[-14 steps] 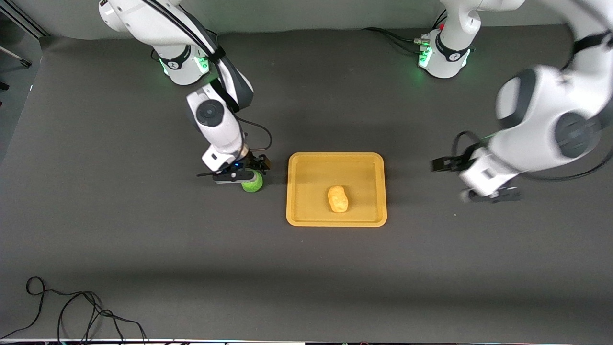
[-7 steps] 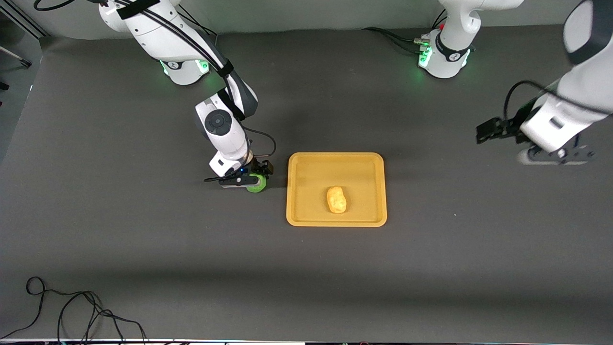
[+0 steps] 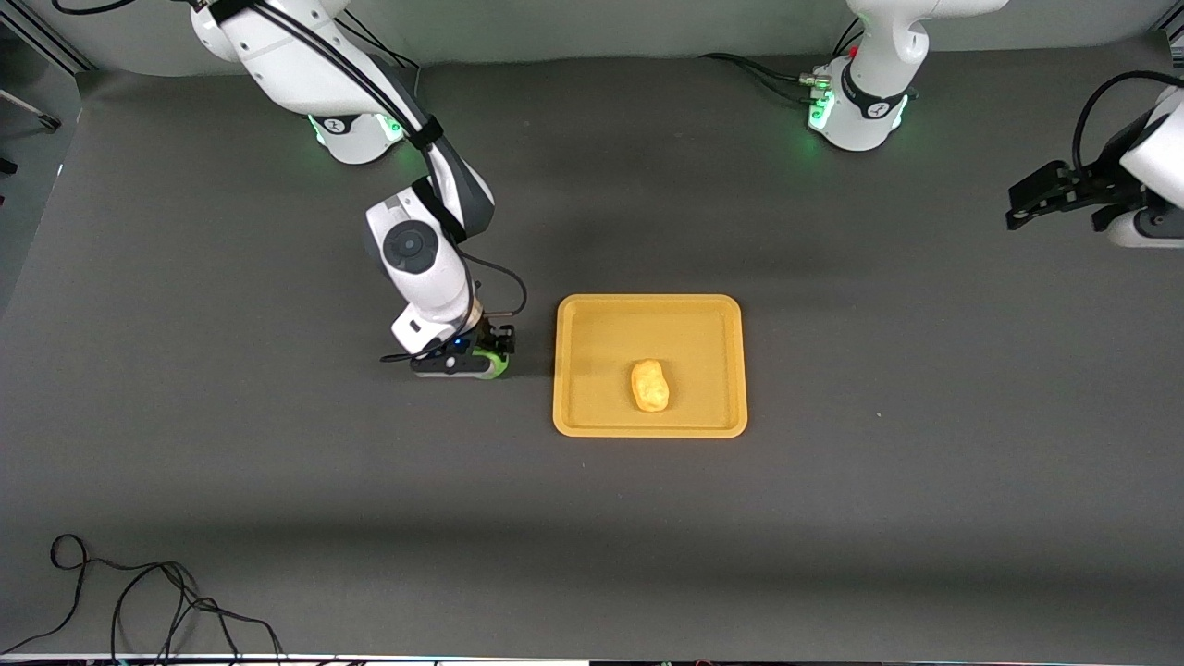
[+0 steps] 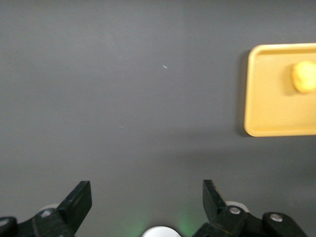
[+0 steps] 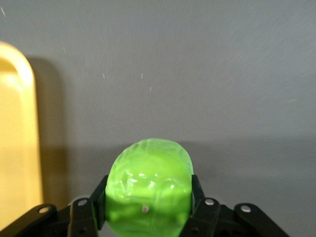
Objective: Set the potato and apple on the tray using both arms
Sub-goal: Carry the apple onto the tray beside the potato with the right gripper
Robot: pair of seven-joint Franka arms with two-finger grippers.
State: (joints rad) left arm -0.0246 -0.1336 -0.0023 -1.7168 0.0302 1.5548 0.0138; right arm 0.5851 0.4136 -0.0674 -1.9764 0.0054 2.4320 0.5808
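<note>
The yellow-orange tray (image 3: pixel 647 303) lies mid-table with the yellow-tan potato (image 3: pixel 650 385) in it. The green apple (image 3: pixel 498 367) is beside the tray, toward the right arm's end, low at the table. My right gripper (image 3: pixel 476 363) is shut on it; the right wrist view shows the apple (image 5: pixel 149 177) clamped between both fingers (image 5: pixel 200 195) of the gripper (image 5: pixel 149 197), with the tray's rim (image 5: pixel 17 148) close by. My left gripper (image 3: pixel 1025 205) is open and empty, raised at the left arm's end of the table. In its wrist view (image 4: pixel 146 197) the tray (image 4: pixel 269 118) and potato (image 4: pixel 304 76) lie far off.
Black cables (image 3: pixel 139 601) loop on the table at the near corner on the right arm's end. The two green-lit bases (image 3: pixel 356 129) (image 3: pixel 856 106) stand along the back edge.
The left arm has swung away from the tray to its own end of the table. The right gripper has settled lower over the apple, which now shows less.
</note>
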